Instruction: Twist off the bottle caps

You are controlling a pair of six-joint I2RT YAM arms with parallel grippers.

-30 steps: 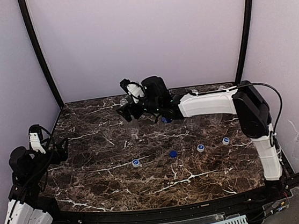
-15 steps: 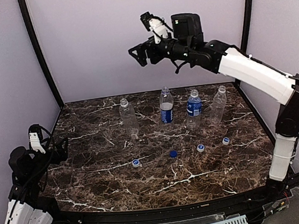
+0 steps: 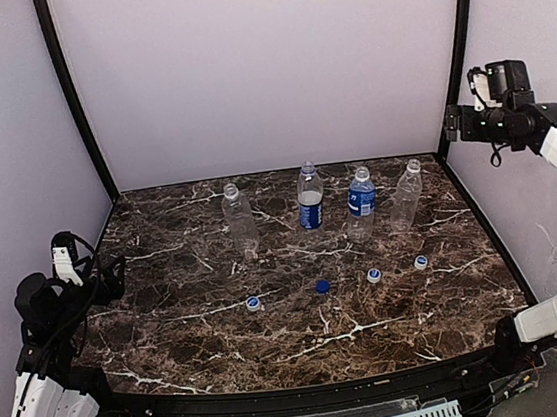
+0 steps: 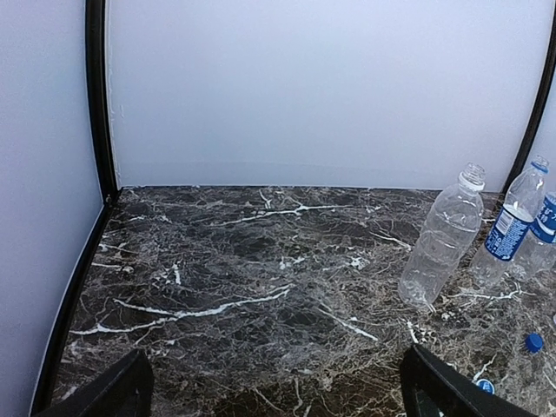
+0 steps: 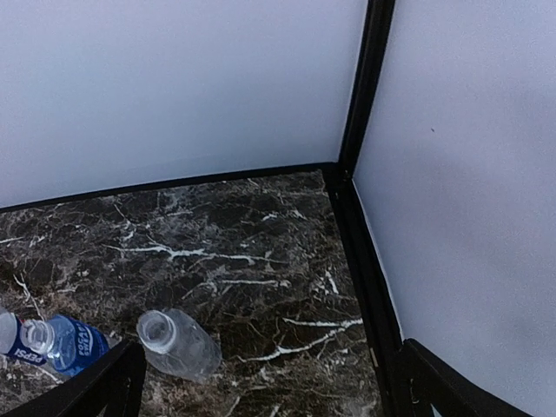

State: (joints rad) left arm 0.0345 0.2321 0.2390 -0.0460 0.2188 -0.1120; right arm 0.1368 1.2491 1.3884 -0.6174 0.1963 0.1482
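A: What takes up the most room?

B: The dark marbled worktop [image 3: 174, 351]. Low over its left near edge hangs the left tool [image 3: 108, 276], fingers spread as wide as they go with nothing between them. The right tool [image 3: 458, 126] is high up by the right wall, equally wide and empty, well apart from everything on the stone.

A: And the bottles?

B: Four bottles [image 3: 239, 218] stand upright in a row toward the back. The two at the ends are plain and clear, and the two between them have blue labels. The right wrist view shows three of the necks, and all are open.

A: So the caps are off?

B: It looks so. Four caps [image 3: 322, 286] lie in a loose row on the worktop, nearer than the bottles and apart from them. One is dark blue and the rest are paler. I'd judge the unscrewing done.

A: How would they handle?

B: The bottles are probably light and thin-walled, so they would dent or tip easily. Hold one round the body just under the shoulder. The caps are small, hard and low, so pinch across the rim from above. They may skid on the smooth stone.
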